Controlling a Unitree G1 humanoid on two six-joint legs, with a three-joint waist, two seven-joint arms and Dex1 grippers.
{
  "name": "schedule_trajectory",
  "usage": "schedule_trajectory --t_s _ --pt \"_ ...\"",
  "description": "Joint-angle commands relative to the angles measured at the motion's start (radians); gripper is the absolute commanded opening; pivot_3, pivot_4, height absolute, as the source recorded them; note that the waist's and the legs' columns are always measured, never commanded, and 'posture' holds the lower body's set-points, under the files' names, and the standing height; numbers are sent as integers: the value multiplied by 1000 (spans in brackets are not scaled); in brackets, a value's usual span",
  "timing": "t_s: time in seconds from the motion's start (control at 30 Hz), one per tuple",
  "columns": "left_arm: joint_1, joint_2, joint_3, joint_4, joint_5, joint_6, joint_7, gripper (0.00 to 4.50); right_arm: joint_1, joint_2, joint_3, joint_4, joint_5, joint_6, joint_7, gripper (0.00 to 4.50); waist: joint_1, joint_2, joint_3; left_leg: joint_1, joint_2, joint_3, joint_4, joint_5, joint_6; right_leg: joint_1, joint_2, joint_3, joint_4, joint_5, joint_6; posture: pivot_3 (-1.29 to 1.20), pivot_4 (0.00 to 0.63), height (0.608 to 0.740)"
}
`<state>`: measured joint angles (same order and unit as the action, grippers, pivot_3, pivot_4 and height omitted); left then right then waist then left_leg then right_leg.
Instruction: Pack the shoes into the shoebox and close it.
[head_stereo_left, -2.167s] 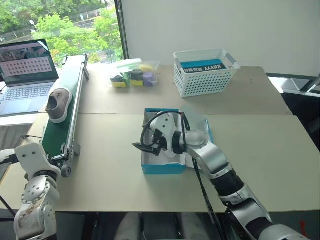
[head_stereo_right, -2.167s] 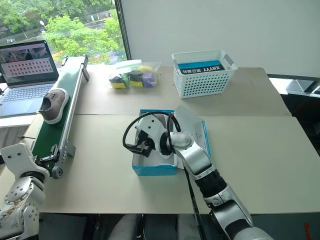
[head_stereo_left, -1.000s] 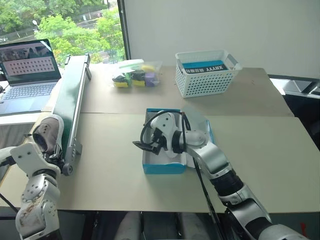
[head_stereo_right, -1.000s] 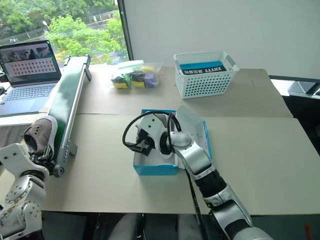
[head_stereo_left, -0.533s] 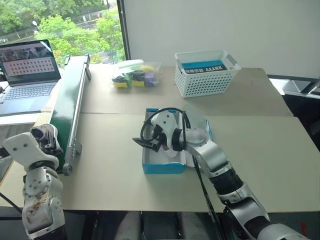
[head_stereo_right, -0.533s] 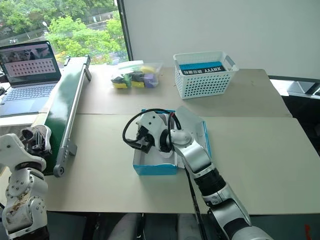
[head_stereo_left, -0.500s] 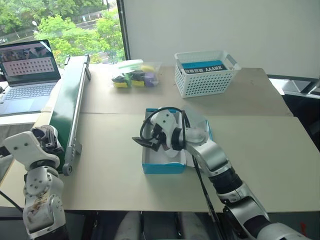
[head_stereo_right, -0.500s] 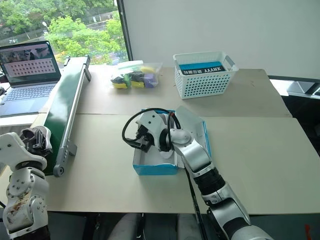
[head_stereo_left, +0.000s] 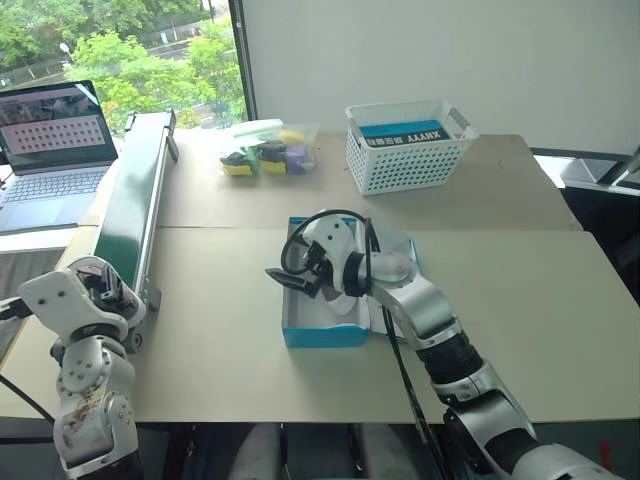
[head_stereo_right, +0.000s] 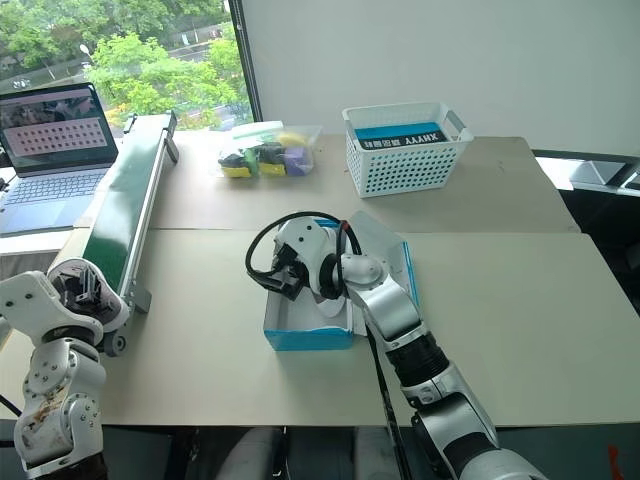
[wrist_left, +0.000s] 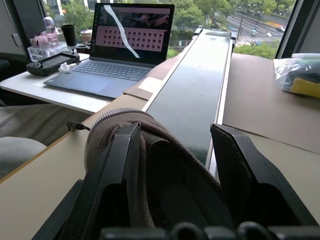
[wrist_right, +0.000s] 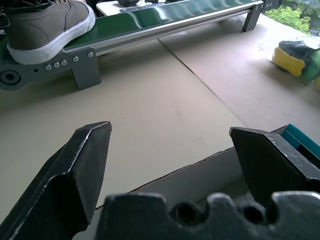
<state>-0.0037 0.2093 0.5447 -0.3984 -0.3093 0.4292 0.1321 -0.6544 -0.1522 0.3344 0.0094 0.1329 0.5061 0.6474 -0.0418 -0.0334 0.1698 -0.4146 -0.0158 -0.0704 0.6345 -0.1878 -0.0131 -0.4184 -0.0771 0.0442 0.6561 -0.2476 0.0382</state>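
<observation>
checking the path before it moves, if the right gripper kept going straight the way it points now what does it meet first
Probably the bare table: the open right gripper hangs over the shoebox's edge, aimed slightly down toward the conveyor and the shoe. Depth is unclear.

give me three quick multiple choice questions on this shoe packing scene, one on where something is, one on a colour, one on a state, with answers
1. Where is the right gripper?
A. over the shoebox
B. inside the white basket
C. on the laptop

2. What colour is the conveyor belt?
A. red
B. dark green
C. yellow

3. What is the left gripper doing?
A. hanging open with nothing in it
B. closed on a shoe
C. closed on the basket

Answers:
1 A, the head views show it above the open blue box's near left corner.
2 B, the long belt beside the laptop is dark green.
3 B, the left wrist view shows its two fingers on either side of the taupe shoe at the belt's near end.
</observation>
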Motion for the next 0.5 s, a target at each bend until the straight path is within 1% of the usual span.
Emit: schedule_trajectory --t_s 0.03,0.2,0.33,0.43,0.47,0.5 --pt "-20 -32 47 -6 -70 56 38 2341 -21 -2 -23 -24 7 -4 2 4500 0 0 0 0 0 0 0 0 0 0 0 0 0 0 0 0 150 738" --pt "-51 -82 95 -1 -154 96 84 2341 -18 -6 -20 -29 7 -3 5 4500 0 0 0 1 0 0 0 0 0 1 0 0 0 0 0 0 150 738" --pt "-57 -85 119 13 -194 117 102 2341 -18 -8 -21 -32 7 -1 3 4500 0 0 0 1 0 0 1 0 0 1 0 0 0 0 0 0 150 738" --pt "-58 -82 131 22 -217 127 113 1649 -17 -9 -21 -34 8 1 2 4500 0 0 0 2 0 0 1 0 0 2 0 0 1 0 0 0 150 738" --pt "-57 -79 132 25 -220 130 114 1202 -17 -9 -21 -34 8 2 2 4500 -1 0 0 3 0 0 1 0 0 3 0 0 0 0 0 0 150 738" --pt "-56 -76 131 27 -222 131 114 899 -18 -9 -21 -34 8 2 1 4500 -1 0 0 4 0 0 1 0 0 4 0 0 0 0 0 0 150 738"
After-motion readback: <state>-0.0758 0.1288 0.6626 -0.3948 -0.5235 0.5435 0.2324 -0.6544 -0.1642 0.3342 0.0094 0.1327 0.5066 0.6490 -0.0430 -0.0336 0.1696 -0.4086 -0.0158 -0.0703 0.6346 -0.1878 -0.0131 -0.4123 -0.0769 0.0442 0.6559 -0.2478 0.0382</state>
